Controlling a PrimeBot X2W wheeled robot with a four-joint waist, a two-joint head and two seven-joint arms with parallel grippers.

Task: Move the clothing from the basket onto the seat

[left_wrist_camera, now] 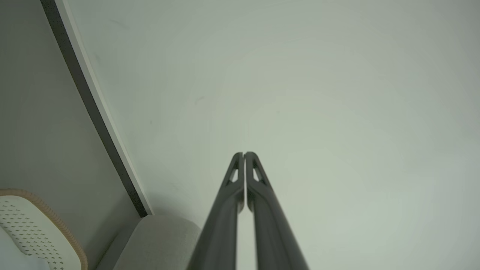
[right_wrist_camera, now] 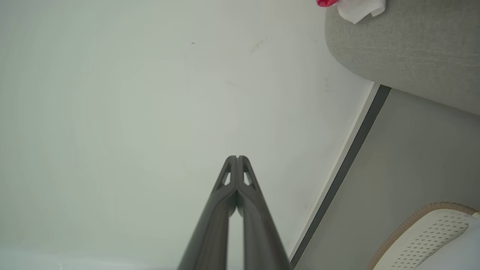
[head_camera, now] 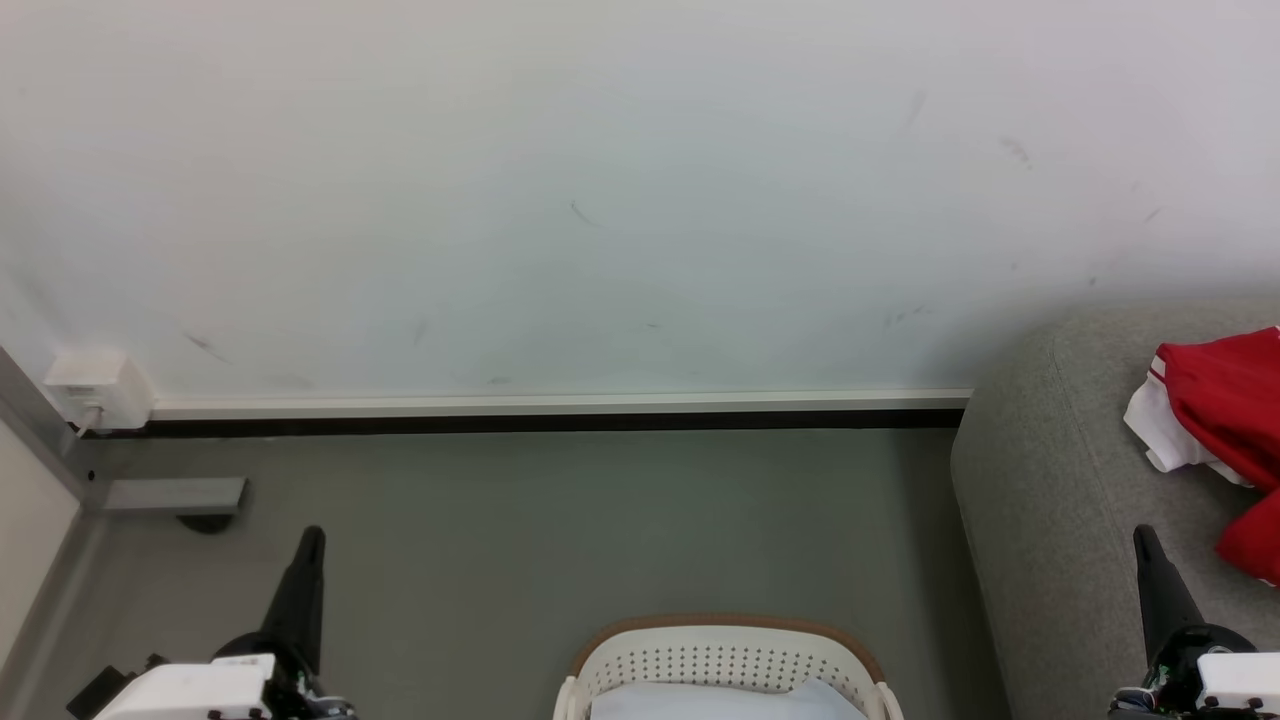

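Grey seat [head_camera: 1050, 500] at right already carries the red clothing [head_camera: 1225, 400], left claw [head_camera: 311, 536] and right claw [head_camera: 1141, 536] pressed together, empty; checking the basket [head_camera: 720, 658] looks next.

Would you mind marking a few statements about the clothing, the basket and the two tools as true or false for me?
1. The red clothing lies on the grey seat. True.
2. The left tool is shut with nothing between its fingers. True.
3. The right tool is clamped on the clothing. False: it is shut on nothing and stands apart from the fabric.
4. The basket stands on the seat. False: it stands on the floor, beside the seat.
5. Red fabric shows inside the basket. False: the part of its inside in view holds a pale cloth.
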